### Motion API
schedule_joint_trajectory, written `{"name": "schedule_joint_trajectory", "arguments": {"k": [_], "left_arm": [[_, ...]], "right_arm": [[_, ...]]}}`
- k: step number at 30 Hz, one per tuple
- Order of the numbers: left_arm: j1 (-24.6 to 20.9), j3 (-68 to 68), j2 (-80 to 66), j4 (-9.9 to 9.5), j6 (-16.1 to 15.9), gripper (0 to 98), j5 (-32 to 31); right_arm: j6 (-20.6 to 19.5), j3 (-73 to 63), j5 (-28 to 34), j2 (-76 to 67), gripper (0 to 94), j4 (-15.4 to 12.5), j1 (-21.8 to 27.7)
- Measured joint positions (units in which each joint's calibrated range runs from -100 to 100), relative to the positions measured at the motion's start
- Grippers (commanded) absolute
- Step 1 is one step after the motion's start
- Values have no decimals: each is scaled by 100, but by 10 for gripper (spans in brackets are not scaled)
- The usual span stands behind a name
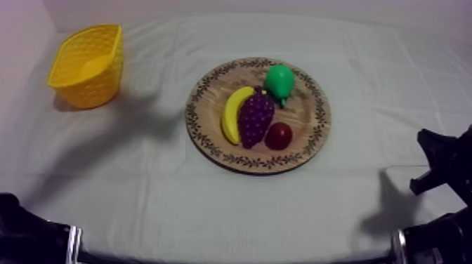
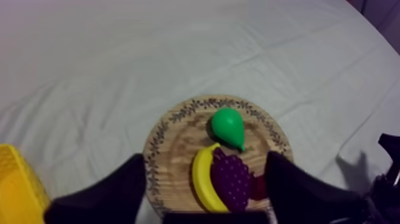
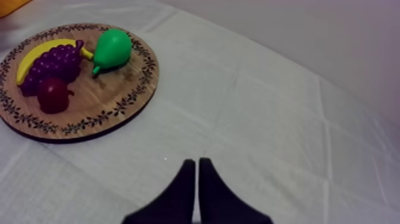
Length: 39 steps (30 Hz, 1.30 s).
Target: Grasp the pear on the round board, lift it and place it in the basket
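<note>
Pear [image 1: 279, 81] lies by the wooden board [image 1: 309, 133] rim, narrow end toward the grapes [image 1: 256, 117].
Banana [image 1: 232, 114] and small red fruit [image 1: 279, 135] flank the grapes; yellow basket [image 1: 88, 64] sits well off the board; left gripper [image 2: 205, 158] released, right gripper [image 3: 196, 162] clenched empty.

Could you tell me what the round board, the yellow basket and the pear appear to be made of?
The round board looks wooden: brown grain, matt, with a dark leaf pattern round the rim. The yellow basket seems moulded plastic: an even lattice in one uniform colour. The pear is probably smooth plastic, evenly green with a soft sheen.
</note>
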Motion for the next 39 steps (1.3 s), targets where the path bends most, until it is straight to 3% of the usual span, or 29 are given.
{"name": "schedule_joint_trajectory", "arguments": {"k": [13,30,39], "left_arm": [[347,-929,1952,77,662,962,-201],[397,-3565,4826,320,560,945,122],[287,-4806,6085,572,513,924,267]], "right_arm": [[-10,0,0,0,3,0,0],[-10,0,0,0,3,0,0],[-10,0,0,0,3,0,0]]}}
